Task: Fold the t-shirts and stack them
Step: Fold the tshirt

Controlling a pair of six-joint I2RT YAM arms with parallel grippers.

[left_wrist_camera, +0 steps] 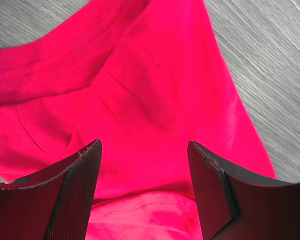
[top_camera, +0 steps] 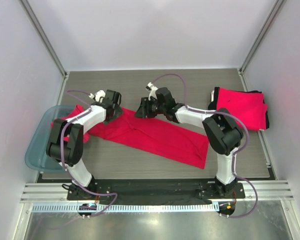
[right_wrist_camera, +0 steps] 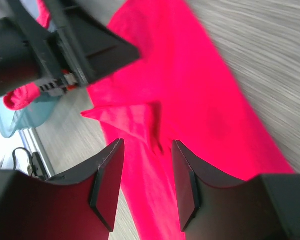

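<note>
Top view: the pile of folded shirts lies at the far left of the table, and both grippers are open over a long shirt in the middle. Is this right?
Not quite: the top view shows the pile of folded shirts at the far right of the table. The left gripper and right gripper are open over the long shirt in the middle.

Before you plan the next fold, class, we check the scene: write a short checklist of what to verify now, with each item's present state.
1. Left pincer open, empty: ok.
2. Right pincer open, empty: ok.
3. Both above the long-folded t-shirt: ok.
4. Folded stack apart from that shirt: ok.
5. Shirt's left end clear of teal bin: cannot tell.
</note>
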